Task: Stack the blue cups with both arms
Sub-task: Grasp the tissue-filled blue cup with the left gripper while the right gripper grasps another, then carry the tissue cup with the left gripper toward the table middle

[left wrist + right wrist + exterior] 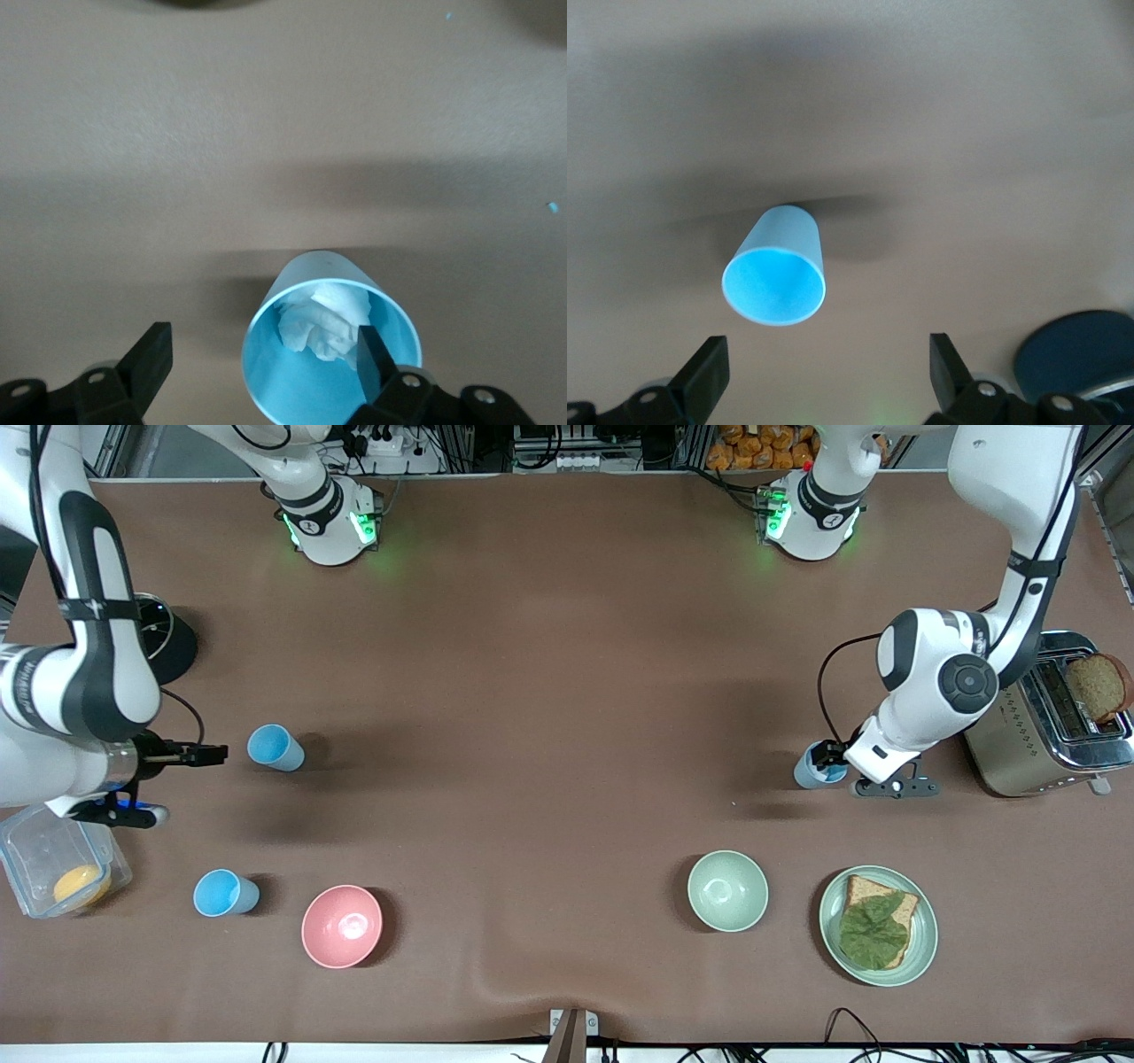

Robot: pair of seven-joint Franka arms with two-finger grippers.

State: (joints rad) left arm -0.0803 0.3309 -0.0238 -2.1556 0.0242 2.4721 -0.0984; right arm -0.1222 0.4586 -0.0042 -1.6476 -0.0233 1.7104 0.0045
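One blue cup point(275, 747) stands toward the right arm's end of the table. My right gripper point(208, 755) is beside it, open and empty. In the right wrist view the cup point(775, 274) is just ahead of the open right gripper point(824, 372), not between the fingers. The other blue cup point(813, 771) stands toward the left arm's end, beside the toaster. My left gripper point(828, 756) is at this cup, open. In the left wrist view one finger point(372, 359) is inside the cup point(301, 390), the other outside. Crumpled white paper point(323, 320) lies in this cup.
A brighter sky-blue cup point(226, 893) and a pink bowl point(342, 926) stand nearer the front camera. A clear container point(53, 864) holds something orange. Also on the table: a green bowl point(727, 890), a plate point(921, 943) with bread and lettuce, a toaster point(1019, 753) holding bread, and a dark round object point(173, 642).
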